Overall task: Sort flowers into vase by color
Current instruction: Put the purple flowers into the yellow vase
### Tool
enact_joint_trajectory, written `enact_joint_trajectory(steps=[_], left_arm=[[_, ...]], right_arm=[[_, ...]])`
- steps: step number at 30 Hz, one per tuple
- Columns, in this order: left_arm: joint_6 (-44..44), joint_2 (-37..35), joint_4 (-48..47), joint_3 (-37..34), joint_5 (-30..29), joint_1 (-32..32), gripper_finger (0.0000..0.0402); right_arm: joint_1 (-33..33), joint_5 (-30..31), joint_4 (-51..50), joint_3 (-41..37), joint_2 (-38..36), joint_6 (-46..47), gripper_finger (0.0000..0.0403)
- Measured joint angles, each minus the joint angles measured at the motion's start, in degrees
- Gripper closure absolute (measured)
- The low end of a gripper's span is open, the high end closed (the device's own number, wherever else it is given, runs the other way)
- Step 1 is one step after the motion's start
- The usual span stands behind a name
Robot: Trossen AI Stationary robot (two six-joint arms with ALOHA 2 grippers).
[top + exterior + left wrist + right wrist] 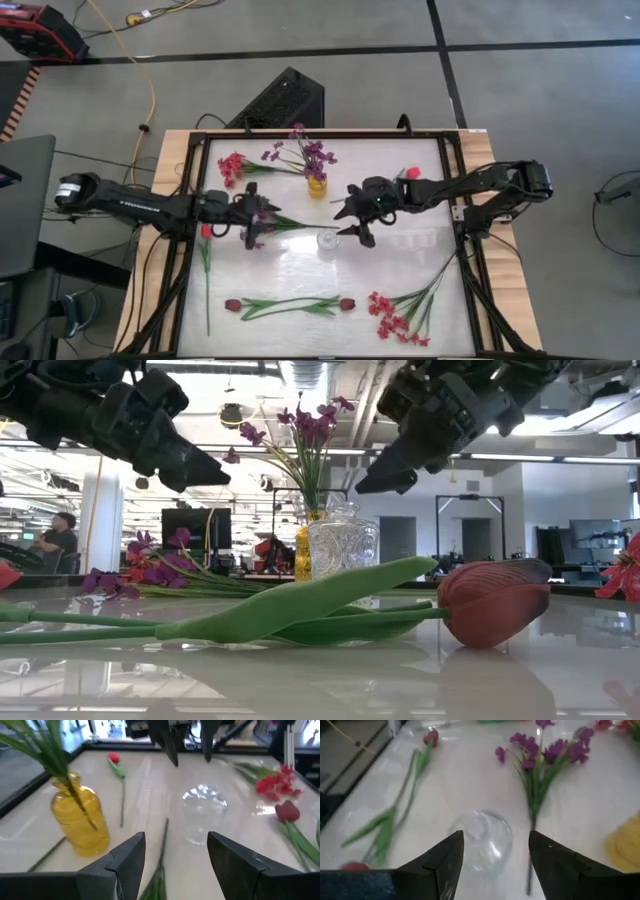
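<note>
A yellow vase [316,186] holds purple sprigs [305,152]. Next to it stands a clear glass vase [327,241]. Another purple sprig [268,215] lies flat on the table, and my left gripper [255,224] hovers open above it; its stalk [163,845] shows between the fingers [175,855]. My right gripper [356,216] hangs open above and just right of the clear vase [482,840]. In the low view both grippers [195,465] [390,475] are well off the table. Two tulips [290,304] lie near the front edge.
A red-pink sprig [232,165] lies far left, and a red tulip [207,232] lies by the left rail. More red-pink sprigs [398,315] lie near right. A red bud [408,173] lies beside the right arm. A raised frame [455,200] borders the table.
</note>
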Motion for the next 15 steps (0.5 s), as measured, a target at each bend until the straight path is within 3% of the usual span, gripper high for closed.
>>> enact_joint_trajectory(steps=[10,15], left_arm=[[3.36,16.31,-7.10,7.67,-6.15,-1.34,0.0198],[3.90,17.77,-16.48,11.37,-7.15,-1.37,0.0198]], right_arm=[[3.19,10.75,-2.80,6.45,2.29,3.49,0.0154],[4.64,16.34,-5.80,13.84,8.60,5.45,0.0155]])
